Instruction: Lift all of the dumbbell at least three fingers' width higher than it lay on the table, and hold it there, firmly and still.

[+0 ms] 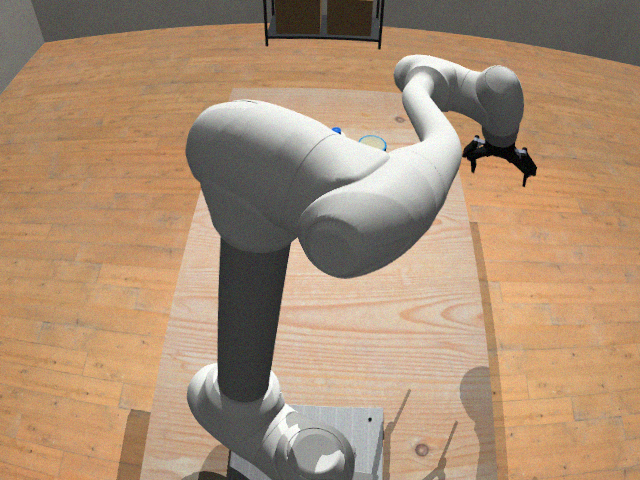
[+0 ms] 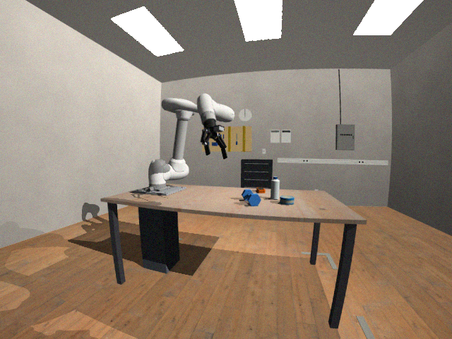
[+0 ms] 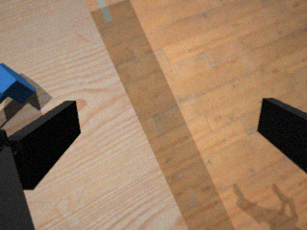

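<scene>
The blue dumbbell with hexagonal ends lies on the wooden table, near its far middle. In the wrist view only one blue end shows at the left edge. My gripper is open and empty, high above the table and well apart from the dumbbell. In the top view the gripper hangs beyond the table's right edge, over the floor. In the wrist view the gripper looks down on the table edge and floor. The arm hides the dumbbell in the top view.
A white bottle, a flat blue round tin and a small orange object stand on the table next to the dumbbell. The tin also shows in the top view. A dark cabinet stands behind the table.
</scene>
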You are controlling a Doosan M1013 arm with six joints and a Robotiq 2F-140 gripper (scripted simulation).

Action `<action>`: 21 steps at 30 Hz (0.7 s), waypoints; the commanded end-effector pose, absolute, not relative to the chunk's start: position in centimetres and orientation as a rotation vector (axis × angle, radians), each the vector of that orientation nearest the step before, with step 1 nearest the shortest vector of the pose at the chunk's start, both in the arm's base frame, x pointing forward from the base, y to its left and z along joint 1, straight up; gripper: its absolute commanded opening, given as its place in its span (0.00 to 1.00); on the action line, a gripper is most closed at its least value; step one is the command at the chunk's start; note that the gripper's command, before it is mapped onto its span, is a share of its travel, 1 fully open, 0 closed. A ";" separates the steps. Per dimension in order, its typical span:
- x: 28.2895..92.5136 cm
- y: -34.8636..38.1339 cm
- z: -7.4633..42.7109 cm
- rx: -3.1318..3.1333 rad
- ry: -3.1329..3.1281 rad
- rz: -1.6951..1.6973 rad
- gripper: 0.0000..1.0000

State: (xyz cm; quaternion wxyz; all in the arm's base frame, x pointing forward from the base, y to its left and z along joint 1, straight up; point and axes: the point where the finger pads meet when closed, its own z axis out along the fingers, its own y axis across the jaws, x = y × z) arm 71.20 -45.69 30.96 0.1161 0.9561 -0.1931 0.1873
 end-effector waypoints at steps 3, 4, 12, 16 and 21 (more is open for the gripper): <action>71.2 -45.7 31.1 2.800 -0.566 0.551 1.00; 71.2 -45.7 31.1 2.800 -0.566 0.551 1.00; 71.2 -45.7 31.1 2.800 -0.566 0.551 1.00; 71.2 -45.7 31.1 2.800 -0.566 0.551 1.00; 72.8 -44.2 30.0 2.821 -0.644 0.535 1.00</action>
